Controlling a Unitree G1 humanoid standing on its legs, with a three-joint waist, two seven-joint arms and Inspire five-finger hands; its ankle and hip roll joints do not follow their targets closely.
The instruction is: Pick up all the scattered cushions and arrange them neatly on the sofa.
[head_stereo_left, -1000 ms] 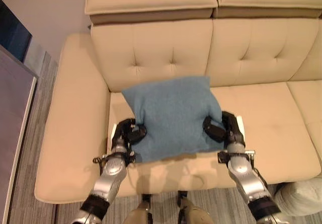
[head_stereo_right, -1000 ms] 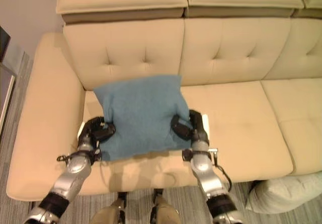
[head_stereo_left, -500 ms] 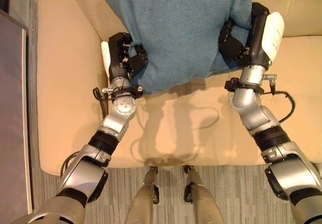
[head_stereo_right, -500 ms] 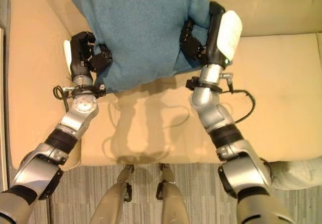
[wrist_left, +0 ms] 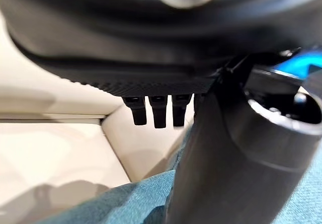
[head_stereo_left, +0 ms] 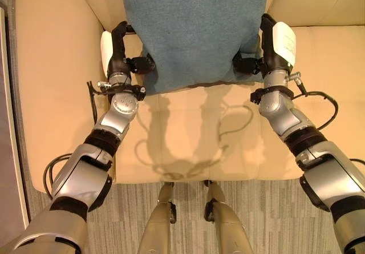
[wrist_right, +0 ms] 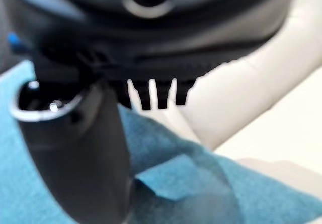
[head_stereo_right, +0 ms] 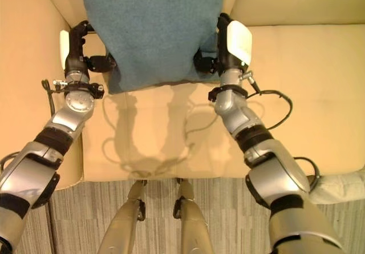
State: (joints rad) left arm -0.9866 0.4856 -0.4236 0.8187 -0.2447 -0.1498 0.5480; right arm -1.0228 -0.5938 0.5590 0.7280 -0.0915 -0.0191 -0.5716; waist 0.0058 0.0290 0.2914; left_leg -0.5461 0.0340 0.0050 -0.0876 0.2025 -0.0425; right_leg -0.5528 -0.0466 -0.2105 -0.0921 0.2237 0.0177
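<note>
A blue cushion (head_stereo_left: 194, 31) stands on the beige sofa's seat (head_stereo_left: 188, 134), leaning back toward the backrest, with its upper part cut off by the view's edge. My left hand (head_stereo_left: 121, 51) is letting go of its left lower edge, thumb (wrist_left: 236, 163) still over the blue fabric (wrist_left: 126, 204). At the cushion's right lower edge my right hand (head_stereo_left: 269, 51) is opening too, its thumb (wrist_right: 75, 153) lying on the cloth (wrist_right: 201, 183). Both arms reach forward over the seat.
The sofa's broad left armrest (head_stereo_left: 51, 65) lies beside my left arm. A pale cushion (head_stereo_right: 342, 185) lies on the striped grey carpet (head_stereo_left: 262, 220) at the lower right. A dark furniture edge (head_stereo_left: 4, 151) runs along the far left.
The whole picture has shifted as the camera tipped down. Both arms have stretched further forward, carrying the blue cushion deeper onto the seat toward the backrest.
</note>
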